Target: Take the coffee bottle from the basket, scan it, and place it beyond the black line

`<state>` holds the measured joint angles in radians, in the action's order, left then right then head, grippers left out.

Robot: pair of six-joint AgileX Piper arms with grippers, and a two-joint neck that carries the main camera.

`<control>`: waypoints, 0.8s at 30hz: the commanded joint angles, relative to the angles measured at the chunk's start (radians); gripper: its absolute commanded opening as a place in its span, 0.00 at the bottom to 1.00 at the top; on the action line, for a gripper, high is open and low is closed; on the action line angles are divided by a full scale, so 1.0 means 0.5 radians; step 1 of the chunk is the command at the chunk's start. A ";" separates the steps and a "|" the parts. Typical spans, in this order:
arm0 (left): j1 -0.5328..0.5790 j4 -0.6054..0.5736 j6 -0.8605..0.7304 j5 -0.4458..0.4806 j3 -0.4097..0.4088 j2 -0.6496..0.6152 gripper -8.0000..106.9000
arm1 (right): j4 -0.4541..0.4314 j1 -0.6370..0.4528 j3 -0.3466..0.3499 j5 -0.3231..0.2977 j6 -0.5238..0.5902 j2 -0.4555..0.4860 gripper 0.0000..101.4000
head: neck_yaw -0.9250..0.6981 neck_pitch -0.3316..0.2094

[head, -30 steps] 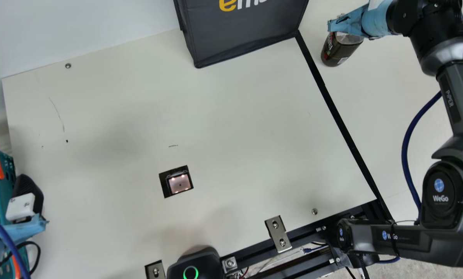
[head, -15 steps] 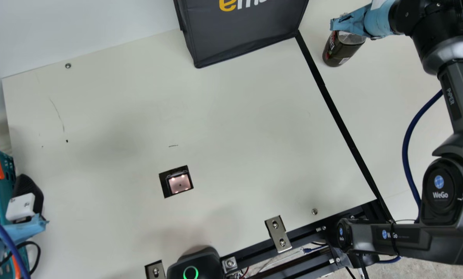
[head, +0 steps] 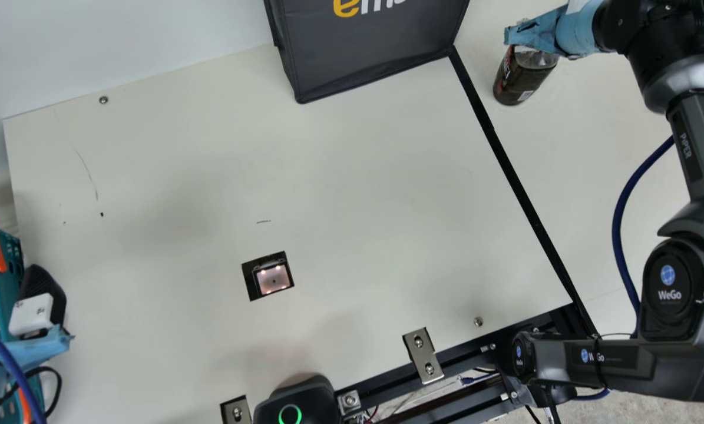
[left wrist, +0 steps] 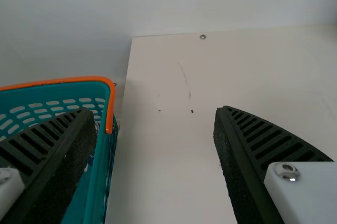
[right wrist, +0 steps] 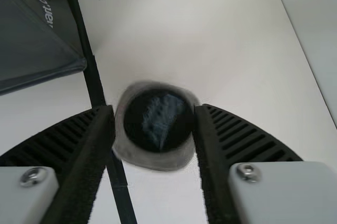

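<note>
At the main view's upper right my right gripper (head: pixel 539 32) is over the dark coffee bottle (head: pixel 522 76), on the far side of the black line (head: pixel 525 194). In the right wrist view, my right gripper (right wrist: pixel 154 110) is shut on the bottle (right wrist: pixel 159 119), one finger on each side of its dark cap. My left gripper (head: pixel 38 303) stays at the main view's left edge beside the teal basket (head: pixel 11 265). The left wrist view has the left gripper (left wrist: pixel 155 116) open with nothing held, one finger in front of the basket (left wrist: pixel 99 182).
A dark bag (head: pixel 369 53) stands at the main view's top, by the black line's upper end. A scanner window (head: pixel 272 278) is set into the table. Metal brackets (head: pixel 423 355) and a black device (head: pixel 296 403) with a green ring sit along the lower edge.
In the main view my right gripper has shifted slightly to the right. The bottle has moved a little right and down in that view. My left arm has kept still.
</note>
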<state>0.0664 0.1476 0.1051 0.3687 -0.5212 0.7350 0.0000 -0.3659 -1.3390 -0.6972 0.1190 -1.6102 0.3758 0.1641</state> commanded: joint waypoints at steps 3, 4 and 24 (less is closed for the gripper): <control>0.000 0.000 0.000 0.000 0.000 0.000 0.85 | -0.003 -0.002 0.005 -0.018 -0.004 -0.002 0.76 | 0.002 -0.052; 0.000 0.000 0.000 0.000 0.000 0.000 0.85 | -0.002 -0.002 0.006 -0.018 -0.005 -0.002 0.79 | 0.002 -0.052; 0.000 0.000 0.000 0.000 0.000 0.000 0.85 | 0.015 0.021 -0.067 -0.140 -0.003 0.107 0.90 | 0.002 -0.052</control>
<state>0.0664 0.1476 0.1051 0.3687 -0.5212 0.7350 0.0066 -0.3568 -1.3721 -0.7636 0.1145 -1.5597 0.3758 0.1641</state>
